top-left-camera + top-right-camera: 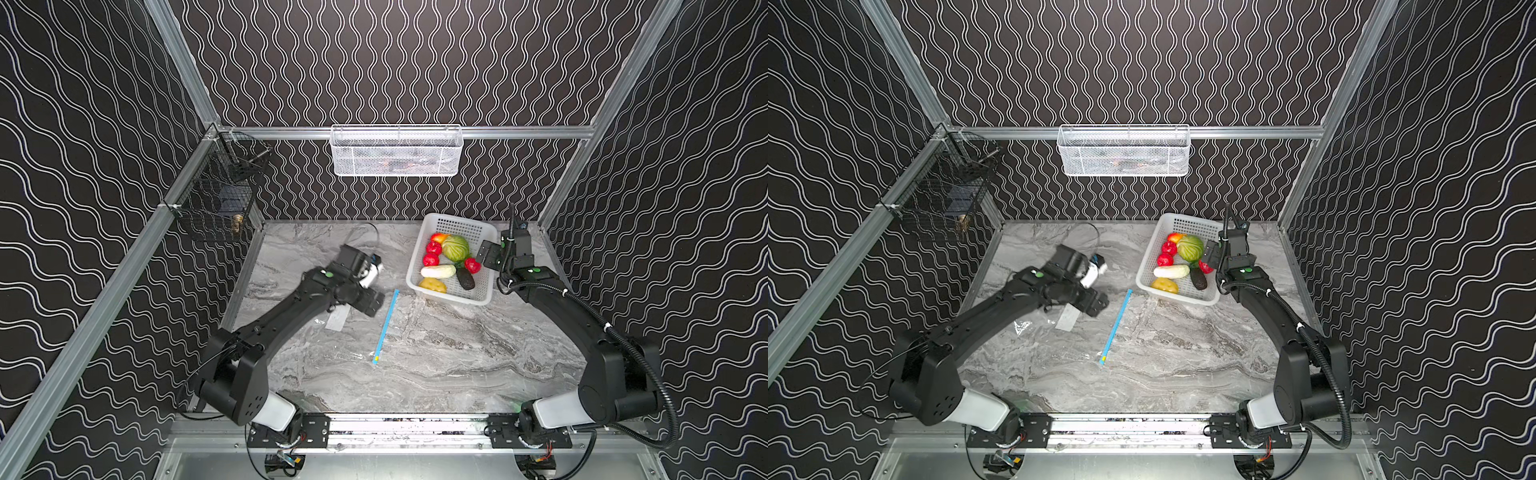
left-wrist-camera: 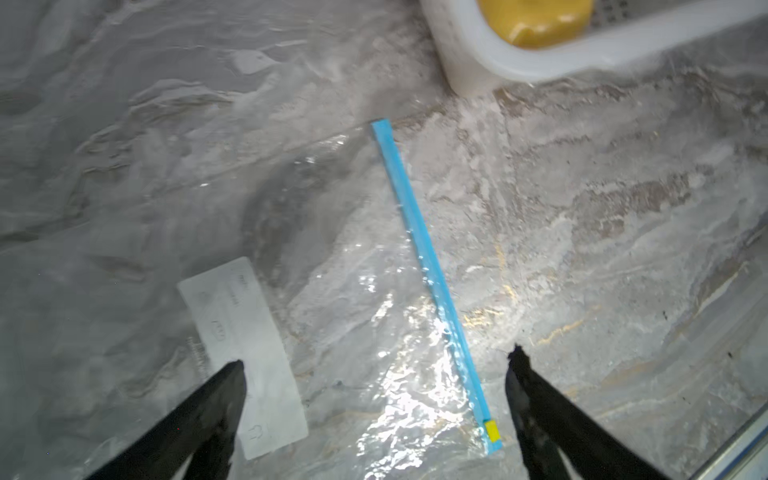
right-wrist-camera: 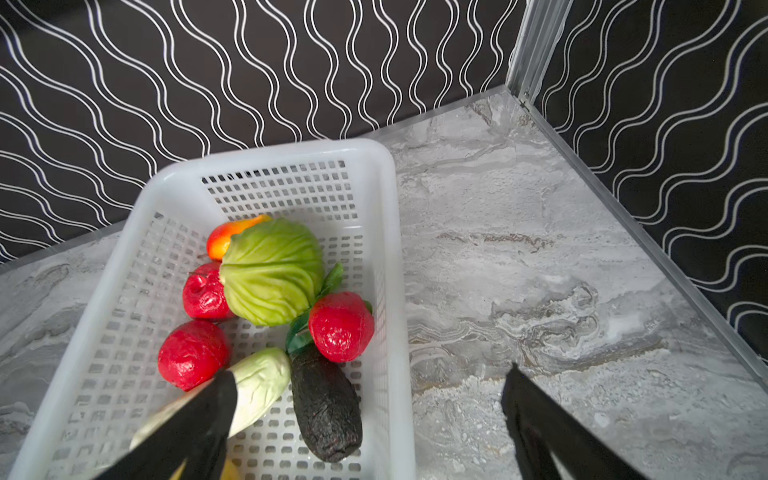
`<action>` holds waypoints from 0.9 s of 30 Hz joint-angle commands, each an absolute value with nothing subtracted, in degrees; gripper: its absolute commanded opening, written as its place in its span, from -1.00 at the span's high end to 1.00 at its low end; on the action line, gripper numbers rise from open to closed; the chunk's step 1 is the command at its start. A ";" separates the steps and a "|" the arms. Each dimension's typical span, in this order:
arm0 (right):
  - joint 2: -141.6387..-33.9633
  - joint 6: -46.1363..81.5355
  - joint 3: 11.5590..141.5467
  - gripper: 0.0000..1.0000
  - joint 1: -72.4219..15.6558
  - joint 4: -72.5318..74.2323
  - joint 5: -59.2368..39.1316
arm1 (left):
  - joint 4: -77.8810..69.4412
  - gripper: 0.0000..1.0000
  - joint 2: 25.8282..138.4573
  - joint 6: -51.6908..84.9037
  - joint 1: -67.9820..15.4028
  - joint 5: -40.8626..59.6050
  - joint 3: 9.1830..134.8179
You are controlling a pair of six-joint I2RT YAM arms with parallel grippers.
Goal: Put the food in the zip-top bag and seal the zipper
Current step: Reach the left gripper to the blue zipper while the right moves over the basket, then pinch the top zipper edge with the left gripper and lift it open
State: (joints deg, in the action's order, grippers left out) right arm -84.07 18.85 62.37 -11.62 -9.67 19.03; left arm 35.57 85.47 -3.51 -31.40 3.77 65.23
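The clear zip-top bag (image 1: 353, 328) (image 2: 332, 249) lies flat on the marble table, its white label (image 2: 245, 349) facing up. Its blue zipper (image 1: 386, 326) (image 1: 1116, 326) (image 2: 428, 257) has the yellow slider (image 2: 493, 430) at the near end. My left gripper (image 1: 370, 301) (image 2: 376, 359) hovers open above the bag, holding nothing. The food sits in a white perforated basket (image 1: 453, 297) (image 3: 390, 249): a cabbage (image 1: 456, 247) (image 3: 270, 270), red fruits (image 3: 193, 353), a radish (image 3: 262, 382), a dark avocado-like piece (image 3: 326, 407) and a yellow piece (image 1: 433, 285). My right gripper (image 1: 486, 254) (image 3: 370, 371) is open over the basket's right rim, empty.
A white mesh basket (image 1: 397, 151) hangs on the back wall and a black wire cage (image 1: 216, 199) on the left rail. Patterned walls with aluminium rails close in the table on three sides.
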 commanded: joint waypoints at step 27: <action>-84.98 20.61 58.95 -0.99 -11.68 -10.95 20.82 | 34.39 -0.47 103.13 4.49 -44.40 -8.91 65.04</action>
